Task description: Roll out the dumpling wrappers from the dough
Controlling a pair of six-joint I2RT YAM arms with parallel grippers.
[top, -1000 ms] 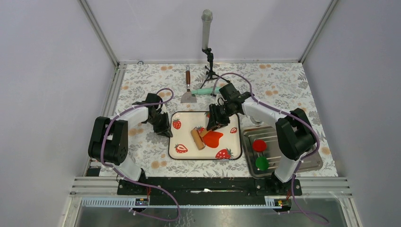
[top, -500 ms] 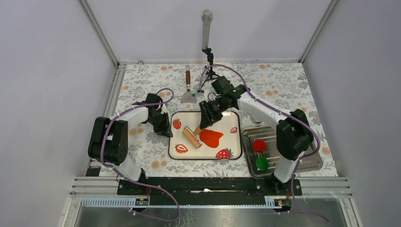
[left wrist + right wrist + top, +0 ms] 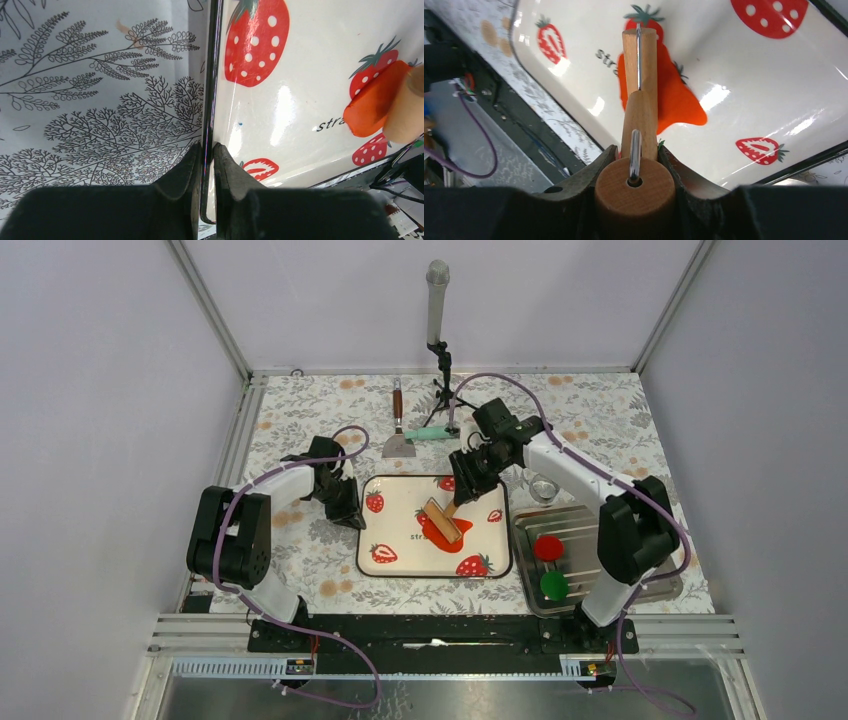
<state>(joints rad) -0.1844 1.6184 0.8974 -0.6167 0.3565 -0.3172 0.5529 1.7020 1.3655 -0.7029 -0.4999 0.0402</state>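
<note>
The dough (image 3: 447, 538) is a flat, ragged orange-red sheet on the strawberry-print tray (image 3: 400, 495). My right gripper (image 3: 466, 483) is shut on the handle of a wooden roller (image 3: 441, 519), whose barrel lies across the dough. In the right wrist view the fingers (image 3: 606, 162) clamp the handle (image 3: 635, 187), and the barrel (image 3: 640, 55) rests over the dough (image 3: 676, 100). My left gripper (image 3: 349, 510) is shut on the tray's left rim (image 3: 211, 90). The dough's edge (image 3: 372, 102) shows in the left wrist view at the right. No round dumpling wrapper is in view.
A metal tray (image 3: 645, 585) at the right holds a crimson disc (image 3: 547, 547) and a green disc (image 3: 553, 585). A small glass cup (image 3: 542, 488) sits behind it. A scraper (image 3: 399, 437), a green-handled tool (image 3: 432, 432) and a stand (image 3: 438, 320) are at the back.
My right gripper swung left, then back to the right, and the roller went from the dough's left edge onto the dough. The left arm has not moved.
</note>
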